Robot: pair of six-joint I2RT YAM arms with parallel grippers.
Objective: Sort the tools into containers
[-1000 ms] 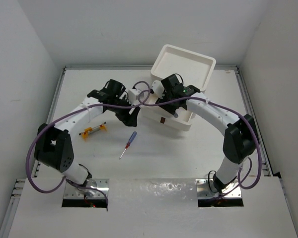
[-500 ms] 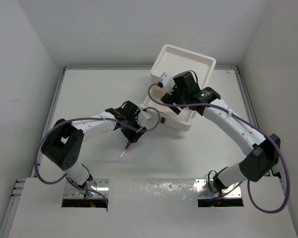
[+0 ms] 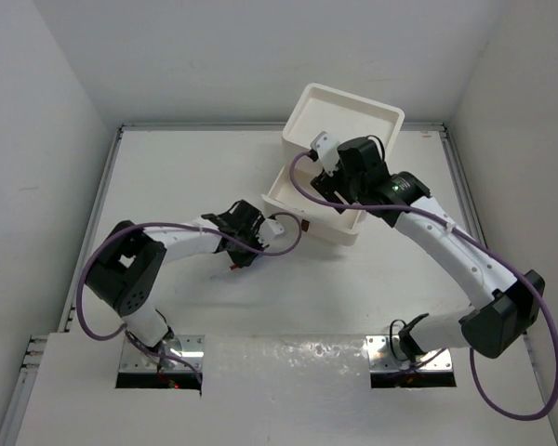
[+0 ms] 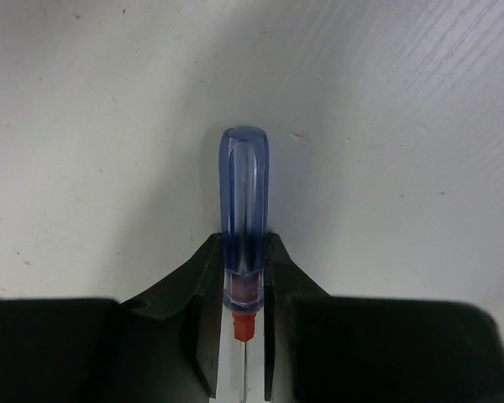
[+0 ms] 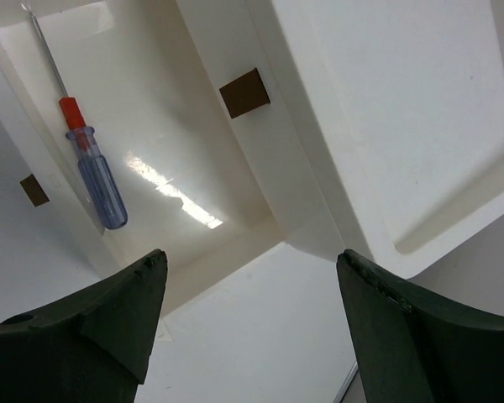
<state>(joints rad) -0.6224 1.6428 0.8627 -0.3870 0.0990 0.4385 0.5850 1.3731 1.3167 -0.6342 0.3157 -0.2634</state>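
Observation:
On the white table lies a tool, a screwdriver [image 4: 244, 197] with a clear blue handle and a red collar, and my left gripper [image 4: 244, 281] is shut on the lower end of that handle. From above, the left gripper [image 3: 245, 253] sits low on the table, just left of the containers [image 3: 349, 116], a white drawer unit. My right gripper [image 3: 333, 186] hovers open over a pulled-out drawer [image 5: 176, 143] with nothing between its fingers [image 5: 109, 327]. A second blue-handled screwdriver [image 5: 97, 180] lies inside that drawer.
Dark red-brown tabs [image 5: 244, 92] mark the drawer fronts, and one shows from above [image 3: 304, 224]. The unit's recessed top stands against the back right wall. White walls close in the table on three sides. Purple cables loop off both arms.
My left gripper swung in over the screwdriver on the table, came down and shut on its handle. My right gripper drew back to the right above the drawer, open.

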